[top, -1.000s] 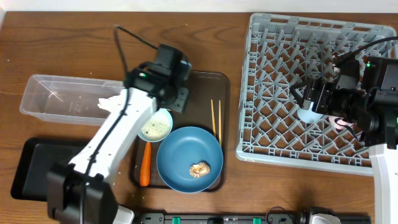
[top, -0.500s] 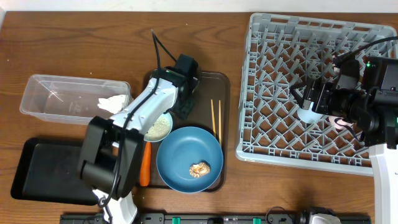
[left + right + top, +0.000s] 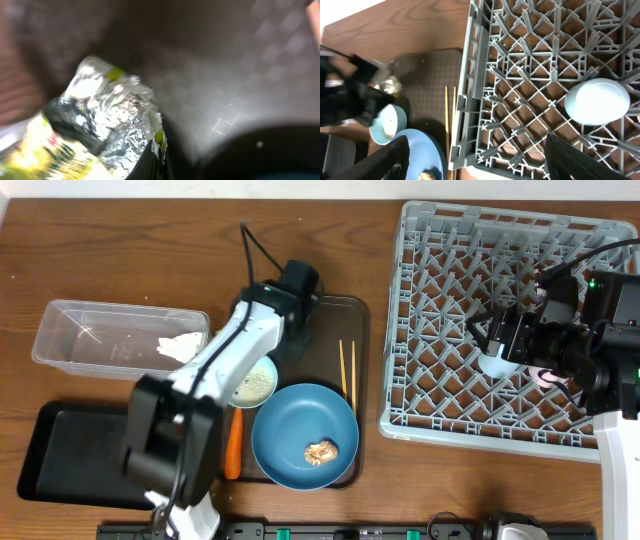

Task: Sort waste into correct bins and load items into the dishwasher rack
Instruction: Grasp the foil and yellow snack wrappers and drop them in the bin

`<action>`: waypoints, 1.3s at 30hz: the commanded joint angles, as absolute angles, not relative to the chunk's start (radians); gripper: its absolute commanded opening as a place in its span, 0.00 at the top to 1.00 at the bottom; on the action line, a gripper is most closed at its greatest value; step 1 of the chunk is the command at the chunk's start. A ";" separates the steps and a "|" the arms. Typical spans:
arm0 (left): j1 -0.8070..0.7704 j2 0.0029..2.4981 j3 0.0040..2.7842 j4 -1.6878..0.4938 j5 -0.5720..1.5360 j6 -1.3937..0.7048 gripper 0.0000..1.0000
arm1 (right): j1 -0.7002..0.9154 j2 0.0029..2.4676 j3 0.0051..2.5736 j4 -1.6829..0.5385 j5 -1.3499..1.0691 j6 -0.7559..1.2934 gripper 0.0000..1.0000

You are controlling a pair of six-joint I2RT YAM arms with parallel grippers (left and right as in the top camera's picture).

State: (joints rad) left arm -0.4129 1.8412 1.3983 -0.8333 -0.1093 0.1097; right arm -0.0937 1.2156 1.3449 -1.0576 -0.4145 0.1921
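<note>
My left gripper [image 3: 159,161] is shut on an edge of the yellow-green snack wrapper [image 3: 107,112], whose silver inside faces the camera. In the overhead view this gripper [image 3: 290,328] sits at the far left corner of the dark brown serving tray [image 3: 325,330] and hides the wrapper. My right gripper [image 3: 495,345] hangs open over the dishwasher rack [image 3: 450,290], next to the upturned small blue cup [image 3: 596,101]. On the serving tray stand the light blue bowl [image 3: 256,384] with rice, the blue plate [image 3: 300,425] with a brown lump [image 3: 321,450], the carrot [image 3: 234,445] and the chopsticks [image 3: 346,370].
The clear tub [image 3: 90,330] at the left holds crumpled white paper [image 3: 180,345]. The flat black tray [image 3: 70,450] lies in front of it. A pink cup [image 3: 548,377] shows partly beside my right arm in the rack.
My left arm swung right to the serving tray's far corner and its jaws shut on the wrapper. The right arm has stayed still.
</note>
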 commanded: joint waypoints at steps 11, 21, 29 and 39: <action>-0.128 1.583 1.414 -0.949 -0.263 -0.233 0.94 | -0.077 1.217 1.340 -1.058 -0.414 0.174 0.21; 0.073 1.621 1.399 -0.893 0.067 -0.128 0.48 | -0.077 1.217 1.340 -1.059 -0.415 0.174 0.20; -0.023 1.517 1.399 -1.024 0.070 -0.133 0.48 | -0.077 1.217 1.340 -1.059 -0.414 0.174 0.20; -0.077 1.499 1.367 -1.259 0.027 -0.278 0.54 | -0.077 1.217 1.340 -1.061 -0.414 0.174 0.19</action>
